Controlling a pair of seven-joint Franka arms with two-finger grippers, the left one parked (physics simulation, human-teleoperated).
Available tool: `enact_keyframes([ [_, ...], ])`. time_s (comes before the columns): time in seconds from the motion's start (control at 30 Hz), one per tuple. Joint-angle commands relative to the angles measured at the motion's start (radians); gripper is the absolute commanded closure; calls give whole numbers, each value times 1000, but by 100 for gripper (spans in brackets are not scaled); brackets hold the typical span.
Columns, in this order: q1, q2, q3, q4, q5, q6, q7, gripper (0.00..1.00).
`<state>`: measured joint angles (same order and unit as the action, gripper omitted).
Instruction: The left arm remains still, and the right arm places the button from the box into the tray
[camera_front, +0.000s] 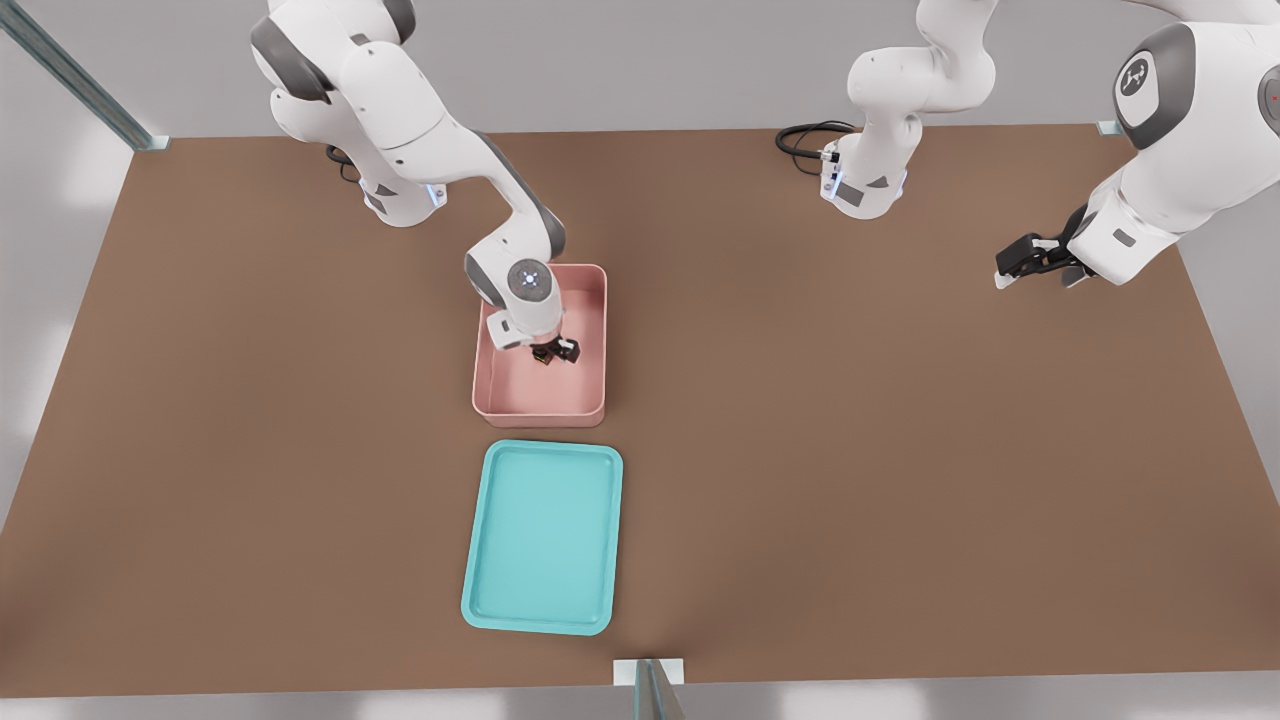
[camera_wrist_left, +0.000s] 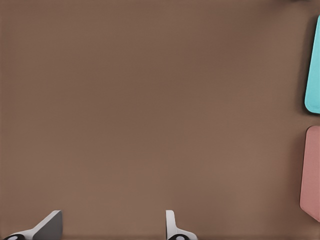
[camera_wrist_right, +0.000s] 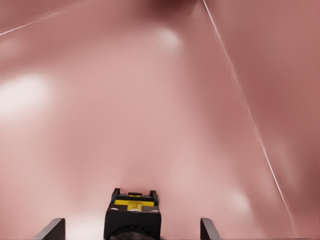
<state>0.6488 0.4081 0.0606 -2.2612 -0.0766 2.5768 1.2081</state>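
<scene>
The pink box (camera_front: 540, 408) sits mid-table with the teal tray (camera_front: 545, 535) just in front of it, and nothing lies in the tray. My gripper (camera_front: 556, 352) reaches down inside the box, close to its floor. In the right wrist view the button (camera_wrist_right: 132, 214), a dark body with a yellow cap, rests on the pink floor between my fingertips (camera_wrist_right: 54, 229). The gripper (camera_wrist_right: 131, 229) is open, with a gap on each side of the button. The front view does not show the button apart from the dark fingers.
The parked arm's gripper (camera_front: 1035, 262) hangs over the brown table (camera_front: 850, 450) at the front view's right. Both arm bases stand along the far edge. From the left wrist view, the edges of the tray (camera_wrist_left: 314, 70) and the box (camera_wrist_left: 312, 170) show.
</scene>
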Motion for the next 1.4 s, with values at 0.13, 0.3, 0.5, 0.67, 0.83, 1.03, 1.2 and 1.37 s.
enact_keyframes([
  [0.13,-1,-2,1,-14,-5,36,248,7],
  [0.3,-5,-2,1,-8,-5,29,238,52],
  [0.5,-35,-103,-1,14,-5,-93,136,67],
  [0.67,-219,66,-13,753,20,-494,-340,67],
  [0.83,-274,508,-62,1221,12,-414,-541,67],
  [1.03,-261,526,-54,1209,14,-408,-527,0],
  [1.2,-274,388,-39,1215,21,-625,-648,0],
  [1.37,-528,-77,-42,982,-64,-1198,-1349,0],
])
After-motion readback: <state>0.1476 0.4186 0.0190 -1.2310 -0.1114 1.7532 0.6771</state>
